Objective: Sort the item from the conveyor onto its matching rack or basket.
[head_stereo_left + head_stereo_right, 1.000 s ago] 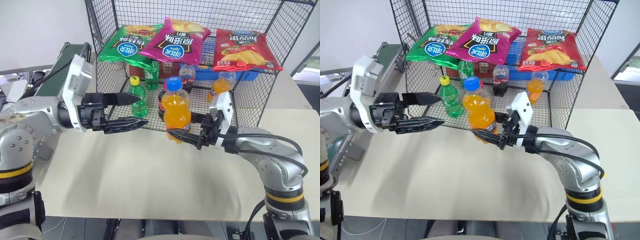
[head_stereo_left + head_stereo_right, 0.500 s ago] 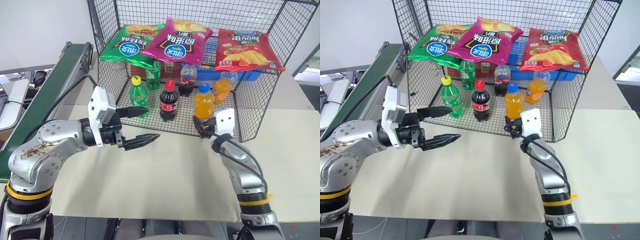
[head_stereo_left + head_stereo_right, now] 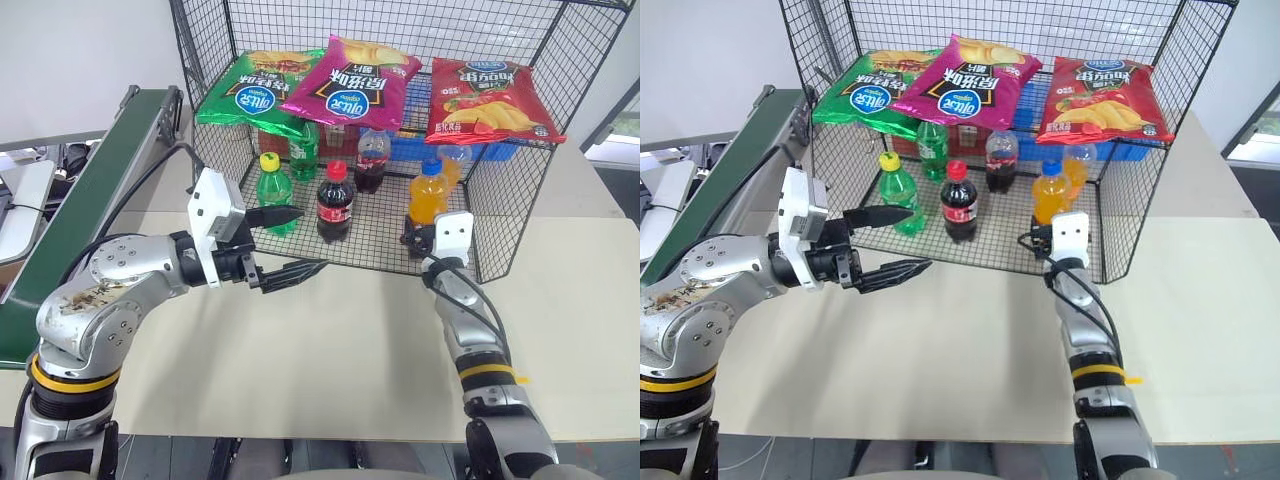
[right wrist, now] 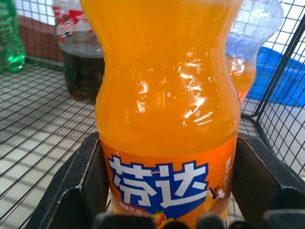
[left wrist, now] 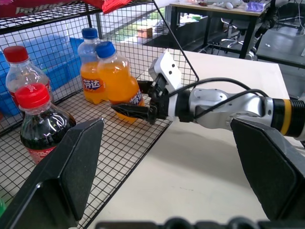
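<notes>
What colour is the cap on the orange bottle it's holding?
Blue; the held orange bottle's cap shows best in the left wrist view.

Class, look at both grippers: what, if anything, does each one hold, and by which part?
The right gripper holds the orange soda bottle by its lower body, at the label. The left gripper is open and holds nothing.

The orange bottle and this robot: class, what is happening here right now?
The right gripper is shut on the orange soda bottle, holding it upright over the mesh floor of the black wire cage, beside a second orange bottle. Whether its base touches the mesh is unclear. The left gripper hovers open and empty over the table outside the cage front.
</notes>
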Robot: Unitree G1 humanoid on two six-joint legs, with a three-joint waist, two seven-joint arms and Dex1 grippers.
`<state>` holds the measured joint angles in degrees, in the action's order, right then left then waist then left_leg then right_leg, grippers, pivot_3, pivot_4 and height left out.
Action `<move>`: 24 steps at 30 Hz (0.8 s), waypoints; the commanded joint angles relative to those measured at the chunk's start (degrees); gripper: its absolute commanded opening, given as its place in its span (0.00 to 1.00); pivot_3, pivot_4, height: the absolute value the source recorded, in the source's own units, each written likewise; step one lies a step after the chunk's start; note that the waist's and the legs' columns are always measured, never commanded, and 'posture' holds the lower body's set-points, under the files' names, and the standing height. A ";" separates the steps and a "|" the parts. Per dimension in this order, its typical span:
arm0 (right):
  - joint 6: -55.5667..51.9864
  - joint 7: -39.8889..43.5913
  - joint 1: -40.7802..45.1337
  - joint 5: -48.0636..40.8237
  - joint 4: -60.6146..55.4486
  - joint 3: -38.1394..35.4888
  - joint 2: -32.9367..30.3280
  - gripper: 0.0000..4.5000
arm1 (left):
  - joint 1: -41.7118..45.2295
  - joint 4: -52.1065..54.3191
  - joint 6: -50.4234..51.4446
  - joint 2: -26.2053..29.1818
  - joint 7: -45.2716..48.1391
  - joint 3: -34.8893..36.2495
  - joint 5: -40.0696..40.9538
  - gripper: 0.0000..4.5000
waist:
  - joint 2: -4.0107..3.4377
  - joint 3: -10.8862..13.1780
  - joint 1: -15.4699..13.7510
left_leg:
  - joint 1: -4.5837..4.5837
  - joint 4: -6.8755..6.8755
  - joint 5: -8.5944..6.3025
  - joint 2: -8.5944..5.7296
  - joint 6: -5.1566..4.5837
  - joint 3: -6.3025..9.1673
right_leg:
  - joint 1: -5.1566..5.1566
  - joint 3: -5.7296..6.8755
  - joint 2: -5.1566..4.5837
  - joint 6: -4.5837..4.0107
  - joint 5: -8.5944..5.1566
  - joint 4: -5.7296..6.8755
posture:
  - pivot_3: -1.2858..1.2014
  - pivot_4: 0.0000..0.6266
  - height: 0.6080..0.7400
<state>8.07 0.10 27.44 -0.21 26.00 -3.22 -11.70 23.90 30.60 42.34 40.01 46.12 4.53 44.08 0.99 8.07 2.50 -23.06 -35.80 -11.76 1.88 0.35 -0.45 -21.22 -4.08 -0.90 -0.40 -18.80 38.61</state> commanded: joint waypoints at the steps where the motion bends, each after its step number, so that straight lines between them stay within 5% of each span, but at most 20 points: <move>1: 0.87 -0.89 0.99 -0.69 1.58 -2.14 0.00 0.69 | 1.43 0.00 -1.36 0.53 0.57 0.36 -0.39 1.00 | 0.00 0.00 -0.01 | 0.00 -0.01 0.00 0.00 0.00 0.00 | 0.01 -0.01 0.00 0.00 0.00 0.01 | 0.52 0.24 1.00; 4: 0.76 -0.42 -0.01 -1.06 1.25 -1.93 0.69 0.69 | 1.77 -0.41 -1.65 0.48 0.74 0.24 -0.83 1.00 | -0.01 -0.01 -0.02 | 0.01 -0.01 0.00 -0.01 0.00 0.03 | 0.04 -0.01 0.00 0.00 0.00 0.00 | 0.52 0.24 1.00; 6: 0.23 -0.34 -0.76 -1.51 0.50 -2.06 1.35 0.92 | 1.82 -0.47 -1.59 0.39 0.84 0.27 -0.97 1.00 | -0.01 -0.01 -0.02 | 0.01 -0.01 0.00 -0.01 0.00 0.03 | 0.05 -0.01 0.00 0.00 0.00 0.00 | 0.52 0.24 1.00; 8: 0.12 0.03 -1.42 -1.66 -0.40 -1.96 1.76 0.99 | 1.79 -0.48 -1.54 0.37 1.02 0.32 -1.10 1.00 | -0.01 -0.01 -0.02 | 0.02 0.00 0.00 0.00 0.00 0.06 | 0.05 0.00 0.01 0.00 0.00 0.01 | 0.52 0.24 1.00; 24: -6.76 5.34 -6.52 -2.82 -15.46 -1.65 0.26 0.99 | 0.74 -1.14 -0.85 2.23 1.44 1.33 -1.75 1.00 | -0.02 -0.01 0.13 | 0.00 0.00 0.00 0.05 0.00 0.08 | 0.03 -0.06 0.08 0.00 0.00 0.05 | 0.52 0.24 1.00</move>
<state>2.90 3.94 20.96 -1.64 16.15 -4.73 -10.45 24.70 28.93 42.22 41.31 47.41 4.30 42.74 0.97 8.06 2.63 -23.05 -35.79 -11.76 1.92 0.35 -0.37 -21.19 -4.15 -0.82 -0.40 -18.80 38.65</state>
